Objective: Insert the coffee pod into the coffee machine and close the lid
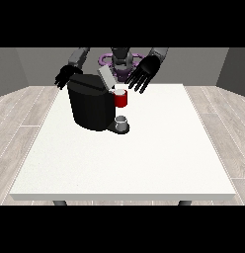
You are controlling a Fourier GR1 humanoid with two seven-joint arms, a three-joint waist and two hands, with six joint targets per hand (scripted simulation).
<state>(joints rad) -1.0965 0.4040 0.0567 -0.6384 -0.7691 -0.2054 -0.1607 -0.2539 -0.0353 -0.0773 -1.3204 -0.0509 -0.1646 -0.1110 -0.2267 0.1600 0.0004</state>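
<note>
While the robot (pixel 122 58) stands behind the white table (pixel 144 163), both its arms reach fwd over the far edge. The black coffee machine (pixel 90 106) sits on the table at the view's left half, w/ its grey lid (pixel 105 76) tilted up, so it is open. At the machine's front there is a red part (pixel 121 100), and just above it a small white round thing (pixel 120 92), prob. the coffee pod; whether it lies inside the slot or only on top, one cannot tell. Below, a small grey cup (pixel 122 120) stands on the machine's dark base (pixel 113 129).

The hand at the view's right (pixel 144 71) hovers near the pod, a bit above and to the right, fingers spread apart and straight, holding nothing. The hand at the view's left (pixel 66 76) is behind the machine's top corner, its fingers also look apart, pointing down, not clamped on anything.
</note>
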